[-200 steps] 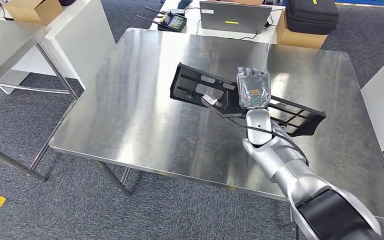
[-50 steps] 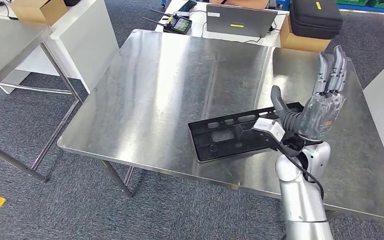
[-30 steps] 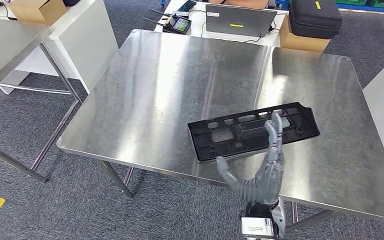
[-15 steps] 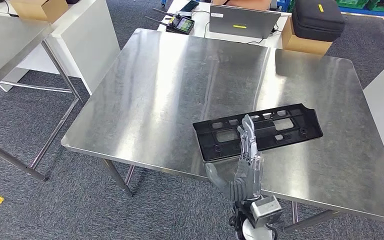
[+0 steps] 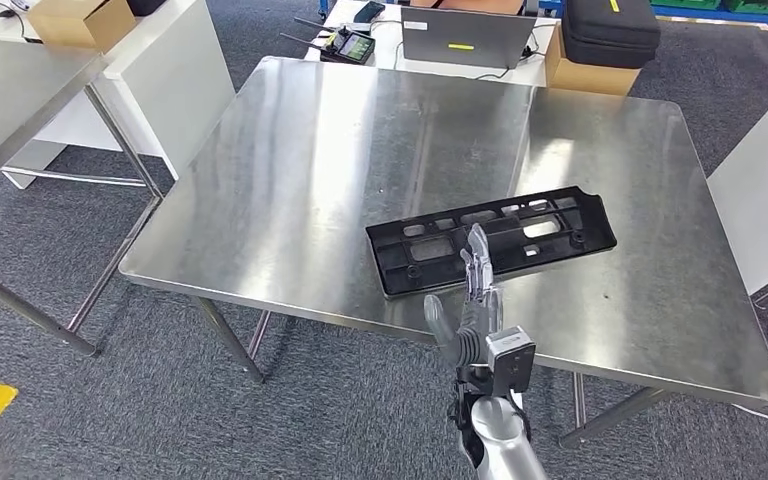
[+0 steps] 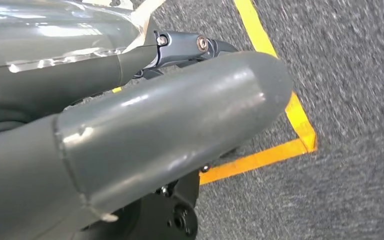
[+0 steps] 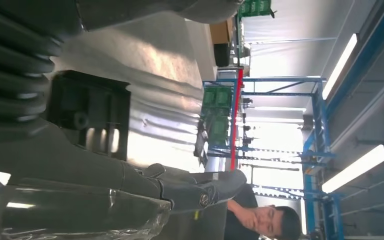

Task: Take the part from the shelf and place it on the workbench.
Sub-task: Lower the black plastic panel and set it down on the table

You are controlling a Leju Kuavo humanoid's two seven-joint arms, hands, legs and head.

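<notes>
The black part point(image 5: 490, 238) lies flat near the bench's point(image 5: 300, 170) front edge, placement apparently done, while the right robot hand point(image 5: 470, 305), fingers apart and empty, hovers just off that edge.

Right hand point(image 5: 472, 310) released the black plastic part point(image 5: 490, 238), now flat on the workbench point(image 5: 290, 150); hand withdrawn to near edge, fingers spread.

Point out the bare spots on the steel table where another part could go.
The steel table is bare across its left half and along the far edge above the black part. Crowded: the near edge, where the right robot hand hovers by the part.
</notes>
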